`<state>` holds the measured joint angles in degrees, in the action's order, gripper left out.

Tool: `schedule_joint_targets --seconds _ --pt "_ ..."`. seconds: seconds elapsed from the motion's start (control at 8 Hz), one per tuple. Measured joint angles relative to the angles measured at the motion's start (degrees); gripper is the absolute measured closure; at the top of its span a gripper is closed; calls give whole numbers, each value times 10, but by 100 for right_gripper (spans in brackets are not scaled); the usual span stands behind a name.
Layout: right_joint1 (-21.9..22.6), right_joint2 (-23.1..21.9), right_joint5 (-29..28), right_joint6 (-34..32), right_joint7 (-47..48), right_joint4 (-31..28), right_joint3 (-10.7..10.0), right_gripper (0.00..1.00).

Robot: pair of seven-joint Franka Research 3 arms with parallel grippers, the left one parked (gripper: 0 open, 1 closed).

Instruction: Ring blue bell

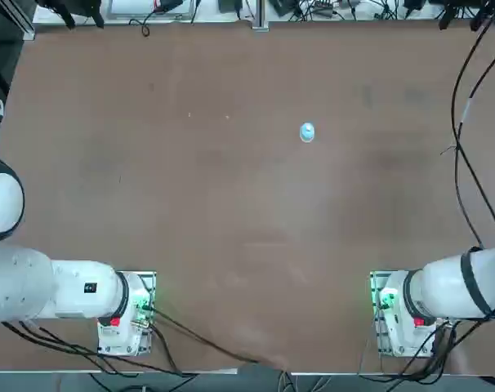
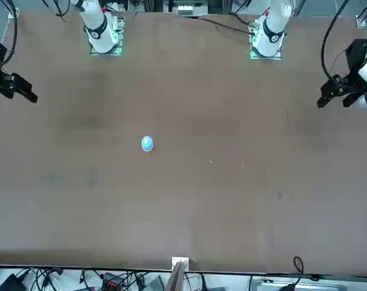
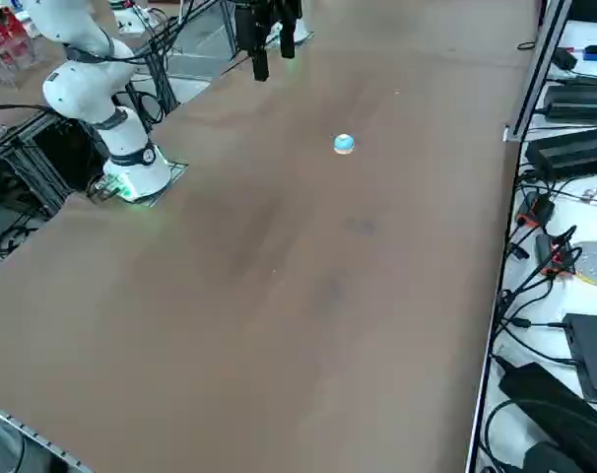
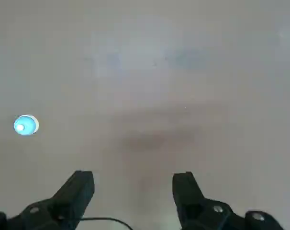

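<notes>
Blue bell (image 4: 26,125) on table (image 1: 231,212), well apart from right gripper (image 4: 134,186); 2 fingers spread, empty.

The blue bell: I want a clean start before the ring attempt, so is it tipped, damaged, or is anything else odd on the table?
Nothing stands out. The blue bell sits upright, alone on the bare table. The right gripper hangs open above the table, well away from the bell.

One blue bell (image 1: 306,132) is sitting on the one brown table (image 1: 231,229) (nothing else on it, as far as I'm seeing). One right gripper (image 4: 133,184) is hanging high above it, two dark fingers (image 4: 78,189) spread, probably gripping nothing.
</notes>
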<state>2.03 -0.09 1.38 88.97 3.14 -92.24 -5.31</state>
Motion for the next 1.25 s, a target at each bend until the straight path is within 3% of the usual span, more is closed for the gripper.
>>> schedule_joint_targets --seconds 1.25 --pt "1 0 0 -7 -5 0 4 0"
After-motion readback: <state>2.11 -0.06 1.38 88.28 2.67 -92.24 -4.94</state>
